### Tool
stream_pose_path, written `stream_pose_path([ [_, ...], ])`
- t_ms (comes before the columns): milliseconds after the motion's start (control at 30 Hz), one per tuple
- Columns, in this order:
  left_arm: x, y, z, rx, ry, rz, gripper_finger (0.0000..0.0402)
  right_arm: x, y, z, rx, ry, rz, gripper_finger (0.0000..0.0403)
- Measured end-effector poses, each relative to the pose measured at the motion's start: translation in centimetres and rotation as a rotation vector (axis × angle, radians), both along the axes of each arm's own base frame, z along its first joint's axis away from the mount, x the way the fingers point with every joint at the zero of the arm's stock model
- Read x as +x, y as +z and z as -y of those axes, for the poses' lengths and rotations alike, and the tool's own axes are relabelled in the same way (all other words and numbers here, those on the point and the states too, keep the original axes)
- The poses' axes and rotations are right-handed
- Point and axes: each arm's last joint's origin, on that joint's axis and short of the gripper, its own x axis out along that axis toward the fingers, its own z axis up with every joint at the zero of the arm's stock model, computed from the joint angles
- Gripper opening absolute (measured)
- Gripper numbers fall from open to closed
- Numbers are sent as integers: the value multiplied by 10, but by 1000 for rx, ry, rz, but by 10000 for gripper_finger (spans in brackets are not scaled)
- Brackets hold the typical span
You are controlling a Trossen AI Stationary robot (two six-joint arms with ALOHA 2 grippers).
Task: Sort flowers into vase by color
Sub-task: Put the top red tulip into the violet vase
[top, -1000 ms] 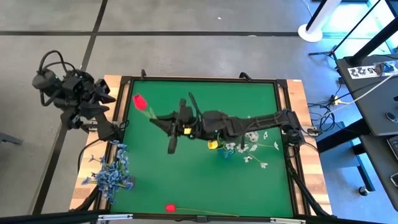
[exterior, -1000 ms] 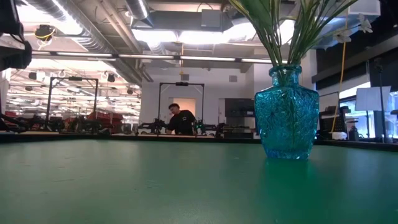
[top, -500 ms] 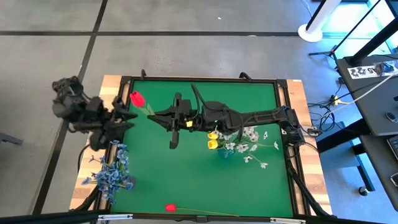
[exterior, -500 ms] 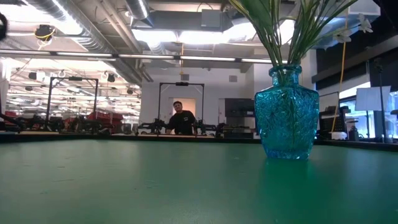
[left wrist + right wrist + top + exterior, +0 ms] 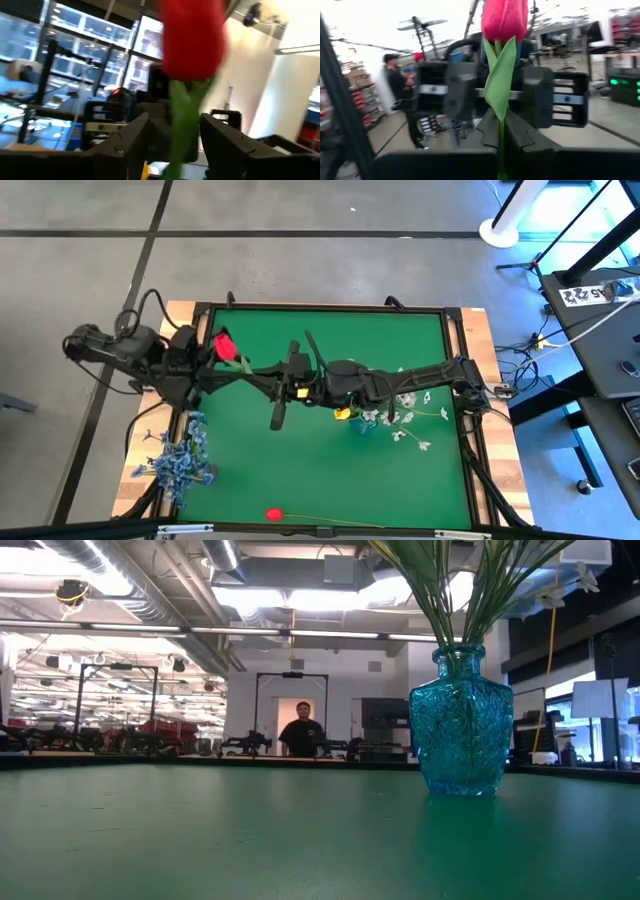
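Now mid-handover over the green desk: left arm swung in from the desk's left edge within the last second, left gripper jaws part-open, straddling the red tulip stem just under the head. Right gripper jaws clamped on the same stem lower down. Blue vase holds green stems; second red tulip lying near the desk's front edge. Means transfer imminent, left not yet closed.
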Motion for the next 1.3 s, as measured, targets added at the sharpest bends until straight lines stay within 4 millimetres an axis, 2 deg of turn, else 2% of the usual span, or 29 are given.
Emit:
stream_pose_path([
  [100,7,-2,-3,11,7,-12,166,0,0,1,16,-21,-1,1],
  [200,10,-3,-4,16,20,-20,144,0,0,1,17,-26,1,1],
  [467,4,0,-6,11,16,12,14,0,0,2,29,-53,-3,15],
  [667,2,-1,-6,19,6,-7,4,1,-3,1,18,-18,-22,31],
  [800,1,1,-5,36,-18,-25,3,1,-5,1,16,-8,-44,88],
  [1000,-10,19,-8,127,-6,-113,2,1,-5,2,3,-4,-59,220],
  [1100,-28,36,-13,146,13,-112,2,-4,-1,-3,-22,94,-78,280],
  [1167,-43,40,-17,156,21,-153,2,-8,3,-6,-33,153,-70,313],
  [1300,-67,44,-25,161,48,-226,2,-11,6,-11,-37,200,-60,355],
])
